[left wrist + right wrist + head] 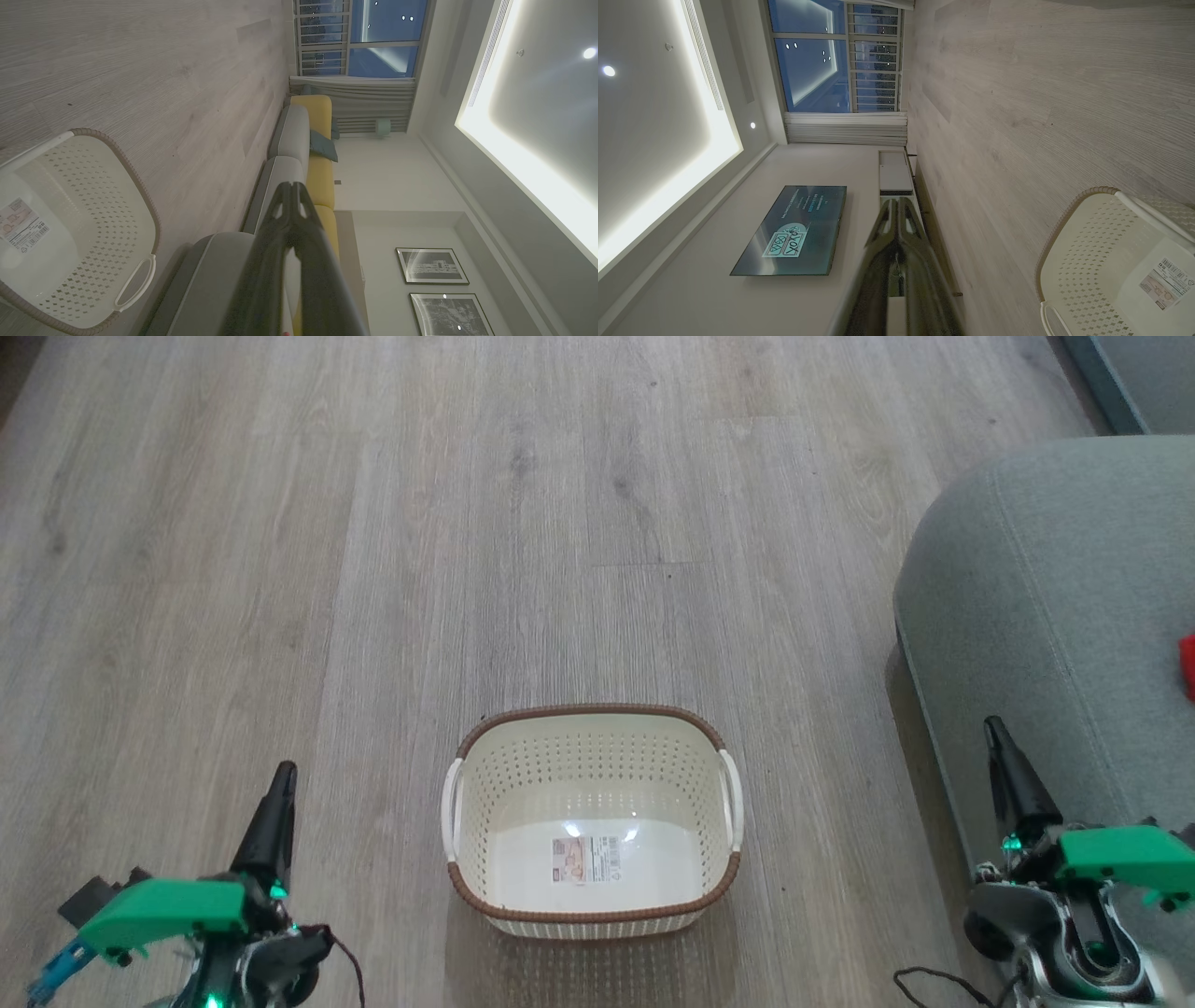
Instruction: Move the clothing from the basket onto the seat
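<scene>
Our left gripper [285,771] and right gripper [991,724], jaws together, flank the basket [590,710] at six o'clock; clothing [1187,665] lies on the seat [1027,616] at three.

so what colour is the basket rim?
Brown, braided-look rim on the cream basket; clearest in the head view.

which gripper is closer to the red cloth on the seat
Right. The right gripper sits by the seat, down-left of the red cloth in the head view; the left gripper is across the basket, over the floor.
</scene>
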Controlling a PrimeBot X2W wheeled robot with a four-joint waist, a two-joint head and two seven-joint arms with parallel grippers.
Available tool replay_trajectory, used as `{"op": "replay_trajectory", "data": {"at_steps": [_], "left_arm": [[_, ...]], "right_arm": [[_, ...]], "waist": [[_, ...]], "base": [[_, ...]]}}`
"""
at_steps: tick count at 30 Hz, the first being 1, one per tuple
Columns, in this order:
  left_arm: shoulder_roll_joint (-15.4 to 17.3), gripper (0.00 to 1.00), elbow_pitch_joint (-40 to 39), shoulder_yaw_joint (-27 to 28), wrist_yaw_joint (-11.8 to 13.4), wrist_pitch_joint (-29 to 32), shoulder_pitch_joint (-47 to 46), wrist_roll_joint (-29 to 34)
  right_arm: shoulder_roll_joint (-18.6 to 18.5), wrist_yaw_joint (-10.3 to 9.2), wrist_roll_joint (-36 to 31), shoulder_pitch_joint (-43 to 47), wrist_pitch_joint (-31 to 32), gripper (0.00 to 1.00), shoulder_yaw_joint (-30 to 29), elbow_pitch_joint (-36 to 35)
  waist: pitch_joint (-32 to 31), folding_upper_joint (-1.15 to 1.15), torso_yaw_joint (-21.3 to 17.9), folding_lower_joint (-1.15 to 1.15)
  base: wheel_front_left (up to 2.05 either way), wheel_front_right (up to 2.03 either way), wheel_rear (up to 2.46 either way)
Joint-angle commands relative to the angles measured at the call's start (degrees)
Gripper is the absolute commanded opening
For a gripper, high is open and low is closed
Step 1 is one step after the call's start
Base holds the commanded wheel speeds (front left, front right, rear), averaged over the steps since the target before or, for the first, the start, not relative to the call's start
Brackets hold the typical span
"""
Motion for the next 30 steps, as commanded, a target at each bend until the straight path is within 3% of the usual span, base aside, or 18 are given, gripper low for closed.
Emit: {"op": "replay_trajectory", "data": {"at_steps": [1,30], "left_arm": [[0.45,0.0,-1.98,2.06,-0.53,0.42,-2.75,-0.37],[0.45,0.0,-1.98,2.05,-0.53,0.42,-2.75,-0.37]], "right_arm": [[-0.19,0.01,0.32,-1.14,0.33,0.0,1.02,-2.24],[-0.19,0.01,0.33,-1.14,0.33,0.0,1.02,-2.24]], "waist": [[0.0,0.0,0.0,0.0],[0.0,0.0,0.0,0.0]], "base": [[0.0,0.0,0.0],[0.0,0.0,0.0]]}}
